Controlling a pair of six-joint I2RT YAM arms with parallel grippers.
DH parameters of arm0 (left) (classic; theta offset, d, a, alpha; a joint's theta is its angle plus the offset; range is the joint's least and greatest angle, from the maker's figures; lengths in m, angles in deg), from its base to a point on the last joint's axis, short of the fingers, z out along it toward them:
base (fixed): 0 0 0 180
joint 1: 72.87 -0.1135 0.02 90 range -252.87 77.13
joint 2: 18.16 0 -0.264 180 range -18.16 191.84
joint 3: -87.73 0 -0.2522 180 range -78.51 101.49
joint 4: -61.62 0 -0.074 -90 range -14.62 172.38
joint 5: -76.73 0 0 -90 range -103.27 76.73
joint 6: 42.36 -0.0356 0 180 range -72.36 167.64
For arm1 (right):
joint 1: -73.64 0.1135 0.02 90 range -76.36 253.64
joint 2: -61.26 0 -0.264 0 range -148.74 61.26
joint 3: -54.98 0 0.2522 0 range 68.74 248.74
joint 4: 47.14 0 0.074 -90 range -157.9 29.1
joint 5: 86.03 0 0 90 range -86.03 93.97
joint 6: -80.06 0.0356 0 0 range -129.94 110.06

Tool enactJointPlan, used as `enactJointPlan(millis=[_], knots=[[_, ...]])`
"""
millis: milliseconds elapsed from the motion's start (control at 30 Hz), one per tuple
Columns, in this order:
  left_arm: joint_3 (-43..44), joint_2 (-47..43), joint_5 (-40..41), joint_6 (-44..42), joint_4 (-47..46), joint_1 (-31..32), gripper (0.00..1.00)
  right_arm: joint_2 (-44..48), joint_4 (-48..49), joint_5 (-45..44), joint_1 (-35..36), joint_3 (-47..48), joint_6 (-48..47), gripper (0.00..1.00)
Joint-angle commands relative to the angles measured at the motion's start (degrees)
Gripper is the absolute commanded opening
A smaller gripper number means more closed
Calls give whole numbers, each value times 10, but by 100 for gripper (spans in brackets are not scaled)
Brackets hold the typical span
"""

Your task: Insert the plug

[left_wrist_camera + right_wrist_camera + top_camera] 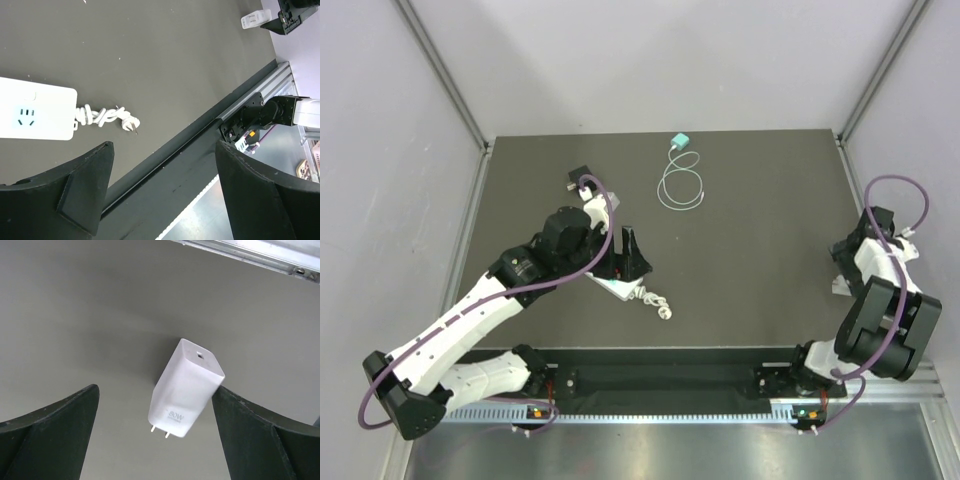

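Observation:
The white 80W charger plug (186, 389) lies on the dark table, its two prongs pointing toward the camera. My right gripper (155, 390) is open around it, with the right finger (250, 430) at the plug's corner; in the top view this gripper (843, 264) is at the table's right edge. The white power strip (35, 115) with its socket facing up lies left of my open, empty left gripper (162, 185). In the top view the left gripper (632, 255) hovers well above the strip (617, 288).
The strip's coiled white cord (102, 116) ends in a small plug (131, 123) near the table's front edge. A teal adapter (680, 140) with a looped white cable (681, 186) lies at the back centre. Aluminium frame rails (250, 252) border the table.

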Motion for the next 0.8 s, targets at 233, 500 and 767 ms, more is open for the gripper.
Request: enactJointPlan(millis=[233,500,767], knots=[[11,4,-30,2,5,2,82,-19,58,-17,-8,-26,-55,85],[26,10,-26,-10,16,2,80,55,94,67,-7,-44,-145,39],[42,11,-58,-11,-12,-6,82,233,116,374,194,-30,-174,0]])
